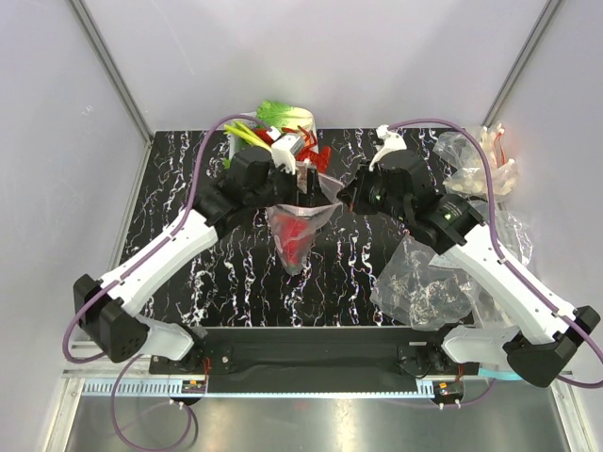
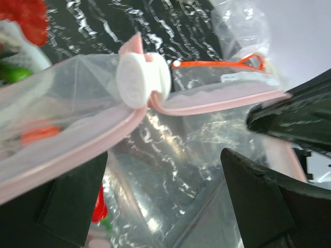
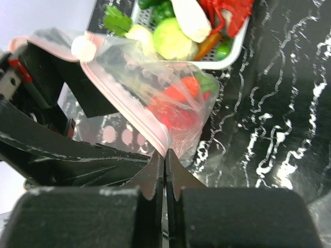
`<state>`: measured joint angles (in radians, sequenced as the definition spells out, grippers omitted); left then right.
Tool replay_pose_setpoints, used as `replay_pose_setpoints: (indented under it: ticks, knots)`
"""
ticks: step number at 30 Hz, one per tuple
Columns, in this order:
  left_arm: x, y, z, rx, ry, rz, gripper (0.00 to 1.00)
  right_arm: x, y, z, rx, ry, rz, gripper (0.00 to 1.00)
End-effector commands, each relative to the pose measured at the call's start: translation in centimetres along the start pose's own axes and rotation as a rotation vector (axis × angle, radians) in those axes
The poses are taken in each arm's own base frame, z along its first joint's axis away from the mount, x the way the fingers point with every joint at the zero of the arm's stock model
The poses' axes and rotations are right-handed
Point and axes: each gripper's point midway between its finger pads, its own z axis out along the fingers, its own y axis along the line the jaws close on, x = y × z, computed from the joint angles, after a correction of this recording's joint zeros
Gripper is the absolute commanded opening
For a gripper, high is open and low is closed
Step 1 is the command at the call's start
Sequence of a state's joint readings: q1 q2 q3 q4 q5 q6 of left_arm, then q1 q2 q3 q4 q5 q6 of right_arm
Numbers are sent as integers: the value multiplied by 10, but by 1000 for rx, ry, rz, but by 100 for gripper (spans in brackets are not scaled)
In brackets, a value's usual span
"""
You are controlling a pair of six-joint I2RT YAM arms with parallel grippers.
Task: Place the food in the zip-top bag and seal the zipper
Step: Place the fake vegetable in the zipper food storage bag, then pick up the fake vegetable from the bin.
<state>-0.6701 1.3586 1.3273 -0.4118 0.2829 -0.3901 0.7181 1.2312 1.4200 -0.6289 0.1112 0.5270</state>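
Judging by the red food (image 3: 173,103) showing through the bag (image 1: 300,235), filling is partly done; cabbage (image 3: 173,39) and lobster (image 3: 232,10) lie in the basket (image 3: 243,44), and the zipper (image 2: 217,101) looks closed only from the slider (image 2: 140,77) toward my right gripper (image 3: 165,165), so most of the sealing is left; that gripper is pinched together on the zipper's end; my left gripper (image 2: 163,175) stands apart, bag film between its fingers; the bag sits mid-table between both, near the basket; its long axis runs far-to-near, mouth toward the basket, bottom toward my bases; the zipper runs left-right.
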Motion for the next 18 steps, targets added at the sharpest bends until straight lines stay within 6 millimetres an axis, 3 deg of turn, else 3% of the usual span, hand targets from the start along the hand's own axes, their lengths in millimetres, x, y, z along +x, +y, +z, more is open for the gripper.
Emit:
replay_pose_setpoints:
  ticks: [1, 2, 5, 7, 11, 14, 18]
  knots:
    - [-42, -37, -1, 160, -99, 6, 99, 4, -37, -6, 137, 24, -37, 0]
    - [-35, -41, 11, 167, -76, 1, 98, 7, -35, 0, 127, 32, -32, 0]
    - [-33, -46, 34, 148, -52, 22, 61, 14, -34, 8, 116, 55, -26, 0]
    - [-34, -29, 40, 22, -41, 34, 42, 14, -36, 8, 126, 50, -26, 0]
    - [-29, -3, 43, -104, -42, 41, 41, 12, -44, 0, 159, 34, -40, 0]
    - [-35, -9, 44, -80, -54, 32, 41, 17, -46, 1, 156, 43, -41, 0]
    - [-48, -36, 36, 22, -58, 25, 41, 22, -54, 4, 192, 56, -48, 0]
